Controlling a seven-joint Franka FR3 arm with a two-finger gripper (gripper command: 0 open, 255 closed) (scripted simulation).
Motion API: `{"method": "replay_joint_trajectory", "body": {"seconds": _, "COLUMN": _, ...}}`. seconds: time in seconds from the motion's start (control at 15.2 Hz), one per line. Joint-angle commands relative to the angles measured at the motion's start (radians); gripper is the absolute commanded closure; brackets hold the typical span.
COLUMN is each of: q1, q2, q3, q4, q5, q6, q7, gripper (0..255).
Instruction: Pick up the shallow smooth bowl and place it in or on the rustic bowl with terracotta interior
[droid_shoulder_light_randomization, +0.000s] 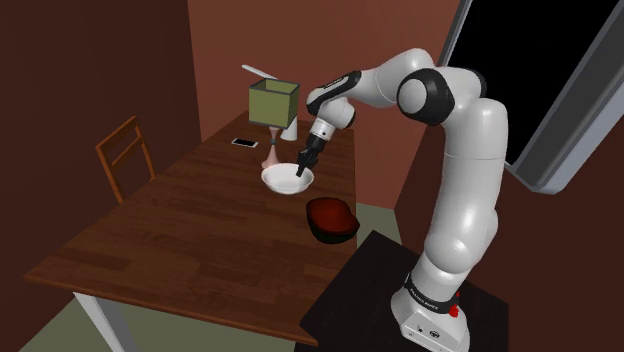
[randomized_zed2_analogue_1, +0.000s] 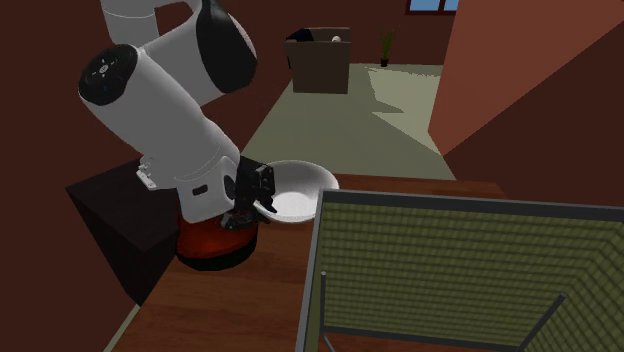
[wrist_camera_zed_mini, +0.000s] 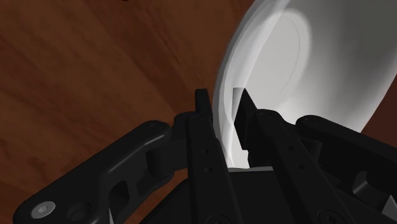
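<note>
Evidently the white bowl (droid_shoulder_light_randomization: 288, 179) was on, or barely above, the surface (droid_shoulder_light_randomization: 180, 232), close to the edge nearest the arm, with its pale, smooth hollow facing up. I could not tell whether its base touched the wood. The gripper (wrist_camera_zed_mini: 221, 103) was clamped on its rim. In the wrist view one of the fingers (wrist_camera_zed_mini: 203, 111) pressed the outer wall and the other stood inside the hollow, with the thin lip pinched between them. That hold suited a shallow dish, I judged, since the body looked too wide to span and only the lip was narrow enough to pinch. In the shoulder view the gripper came down steeply onto the part of the rim toward that view's right.

Just beside the white bowl, toward the stand (droid_shoulder_light_randomization: 352, 300), lay the rustic bowl (droid_shoulder_light_randomization: 331, 219). It was dark outside and reddish within, and its open side faced up, so it looked ready to receive the white one after a short lift and carry. Farther along the surface stood a lamp (droid_shoulder_light_randomization: 272, 103) with an olive shade, and a phone (droid_shoulder_light_randomization: 245, 142) lay near it. A chair (droid_shoulder_light_randomization: 124, 152) stood at the far side.
</note>
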Motion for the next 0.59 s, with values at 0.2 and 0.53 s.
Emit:
{"method": "replay_joint_trajectory", "body": {"seconds": 0.2, "q1": -0.036, "q2": -0.119, "q3": -0.043, "q4": -0.155, "q5": -0.039, "q6": 0.004, "q7": -0.075, "gripper": 255}}
{"method": "replay_joint_trajectory", "body": {"seconds": 0.53, "q1": -0.079, "q2": -0.227, "q3": -0.093, "q4": -0.285, "q5": -0.096, "q6": -0.004, "q7": -0.144, "gripper": 255}}
